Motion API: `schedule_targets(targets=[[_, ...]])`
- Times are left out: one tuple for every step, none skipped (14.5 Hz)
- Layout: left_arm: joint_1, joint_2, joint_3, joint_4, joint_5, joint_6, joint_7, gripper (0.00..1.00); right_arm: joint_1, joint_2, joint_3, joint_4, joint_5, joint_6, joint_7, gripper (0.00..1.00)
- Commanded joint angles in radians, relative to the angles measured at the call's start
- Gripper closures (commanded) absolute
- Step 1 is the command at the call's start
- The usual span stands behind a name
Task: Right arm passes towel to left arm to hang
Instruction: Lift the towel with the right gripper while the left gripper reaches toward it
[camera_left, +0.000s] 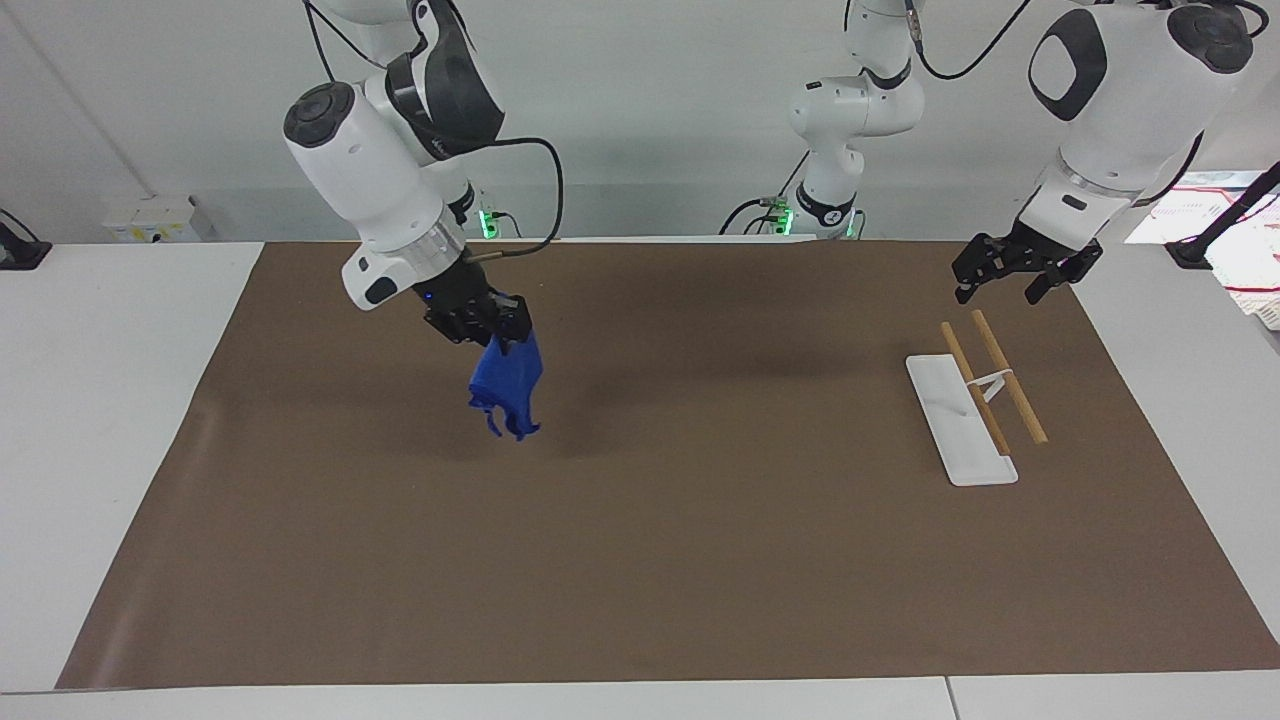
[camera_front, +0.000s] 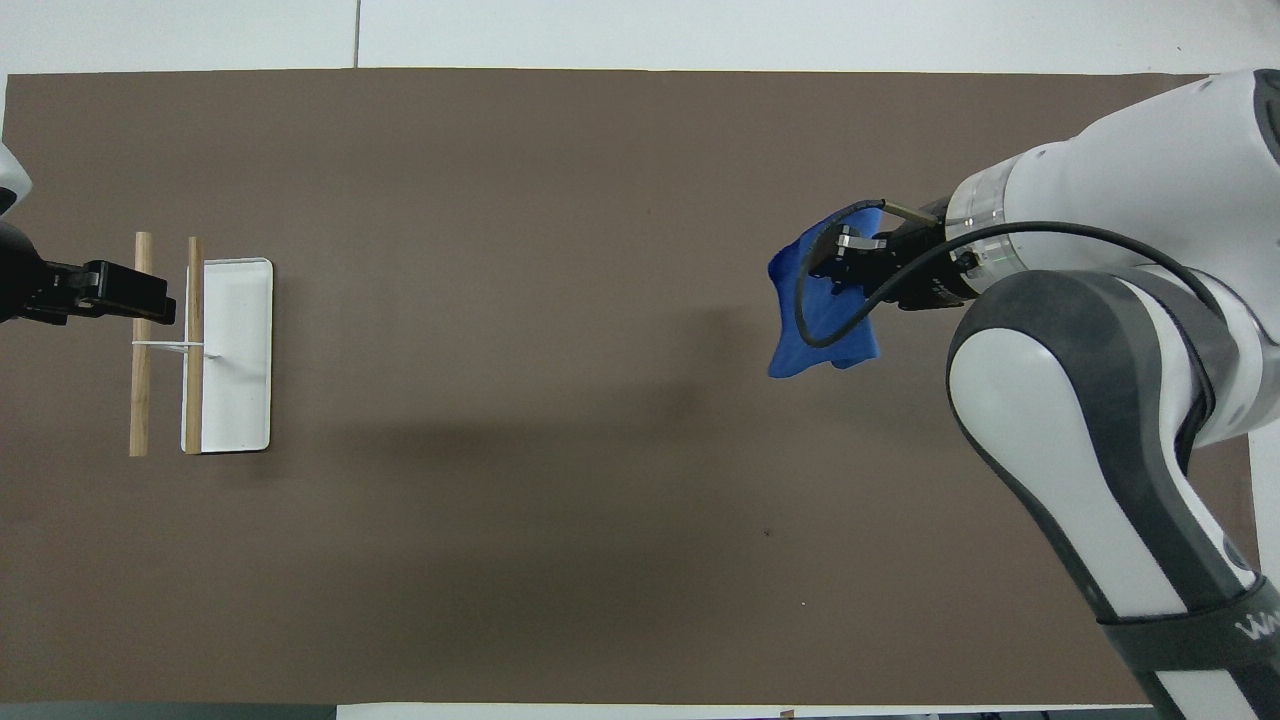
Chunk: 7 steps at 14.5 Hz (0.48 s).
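Towel (camera_left: 507, 384) dangles above the bench (camera_left: 640, 560), pinched in the right hand (camera_left: 489, 322); left hand (camera_left: 1018, 270) waits, fingers spread, over the rack (camera_left: 975, 395).

only "wa", cut off, shows on the right arm (camera_front: 1180, 600).

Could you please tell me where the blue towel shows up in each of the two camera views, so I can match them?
Facing view: the towel hangs from the right end effector, over the brown mat toward the right arm's end.
Overhead view: the towel hangs at the right end effector, above mid-height in the picture.
Shared landmark: the white rack with two wooden rods, at the left arm's end.
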Motion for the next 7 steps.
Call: schedule_targets(targets=[[-0.035,-0.031,-0.002,-0.042,0.021,0.035,-0.004,0.00,0.064,0.038,-0.001,0.032,0.108,0.098,0.157,1.00],[-0.036,-0.033,-0.006,-0.044,0.019,0.036,-0.015,0.00,0.109,0.036,-0.002,0.017,0.113,0.168,0.243,1.00],[-0.042,-0.031,-0.006,-0.045,0.013,0.036,-0.021,0.00,0.149,0.036,-0.001,-0.002,0.116,0.239,0.323,1.00],[-0.068,-0.028,-0.006,-0.053,0.012,0.044,-0.027,0.00,0.174,0.036,-0.001,-0.009,0.134,0.294,0.386,1.00],[-0.090,-0.028,-0.006,-0.067,0.010,0.056,-0.049,0.00,0.194,0.038,-0.001,-0.012,0.163,0.330,0.438,1.00],[-0.108,-0.028,-0.006,-0.079,-0.011,0.069,-0.088,0.00,0.203,0.038,-0.001,-0.013,0.205,0.353,0.478,1.00],[-0.113,-0.026,-0.006,-0.085,-0.048,0.075,-0.119,0.00,0.219,0.038,-0.001,-0.013,0.254,0.382,0.515,1.00]])
